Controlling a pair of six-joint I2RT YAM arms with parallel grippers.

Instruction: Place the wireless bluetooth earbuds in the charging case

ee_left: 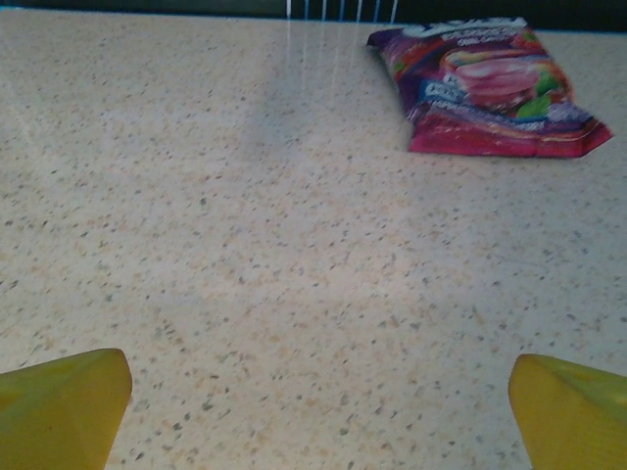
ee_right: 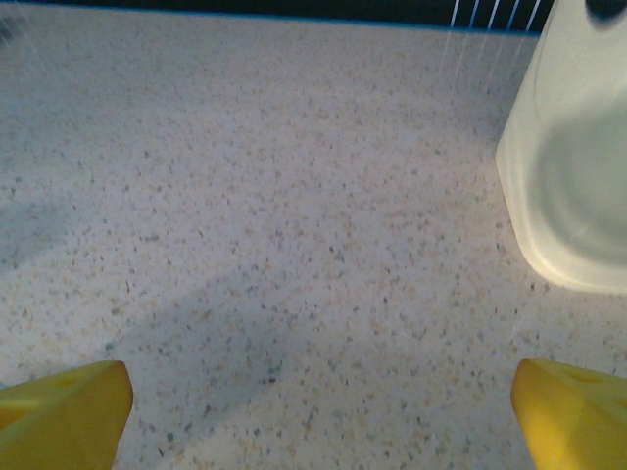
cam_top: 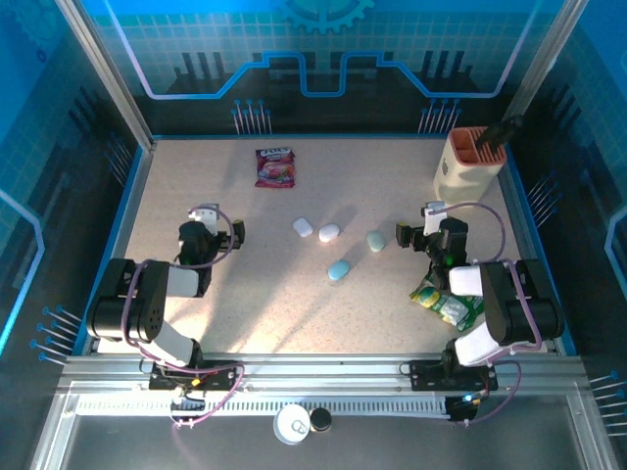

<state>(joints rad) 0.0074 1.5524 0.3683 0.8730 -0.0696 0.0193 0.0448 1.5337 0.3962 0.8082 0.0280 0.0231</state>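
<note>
two white charging cases (cam_top: 303, 227) lie centrally beside two pale-blue charging cases (cam_top: 339, 269).

Centre of the top view is looking crowded: four pebble-shaped cases (cam_top: 329, 232) are lying in a loose cluster. Pink snack bag (cam_top: 276, 166) is blocking upper centre, cream container (cam_top: 470, 164) is standing upper right, and green packet (cam_top: 443, 300) is crowding lower right by the right arm. Bare table (cam_top: 265, 313) is lying open lower centre & left, leaving wide room btwn the arms.
</note>
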